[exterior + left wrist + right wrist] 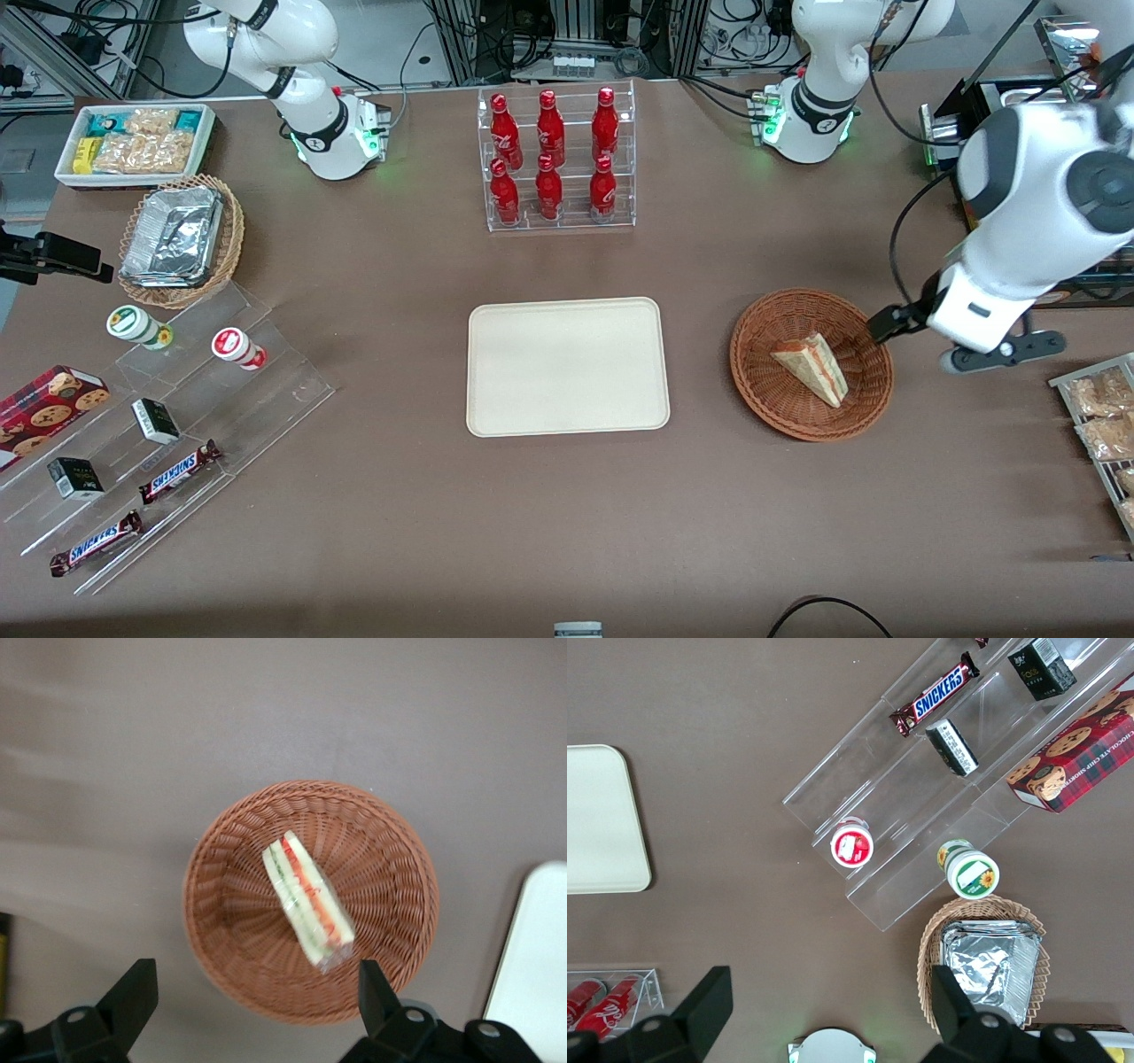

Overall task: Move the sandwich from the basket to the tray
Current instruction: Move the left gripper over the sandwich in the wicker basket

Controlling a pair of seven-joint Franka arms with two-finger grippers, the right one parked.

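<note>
The sandwich point(813, 366) lies on its side in the basket point(767, 392), which sits on the worktop point(399, 496) beside the tray point(567, 366), toward the working arm's end. The tool point(252, 992) hangs above the basket's edge, fingers point(133, 997) spread apart and empty.

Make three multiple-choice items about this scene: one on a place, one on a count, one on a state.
1. Where is the sandwich?
A. on the tray
B. in the basket
C. on the bare table

2. How many red bottles stand in the clear rack?
A. four
B. six
C. eight

3. How is the gripper?
A. open above the basket
B. shut on the sandwich
C. open above the tray

Answers: 1 B, the wedge lies inside the basket. 2 B, two rows of three. 3 A, its fingers are spread with nothing between them; the tray is bare.
</note>
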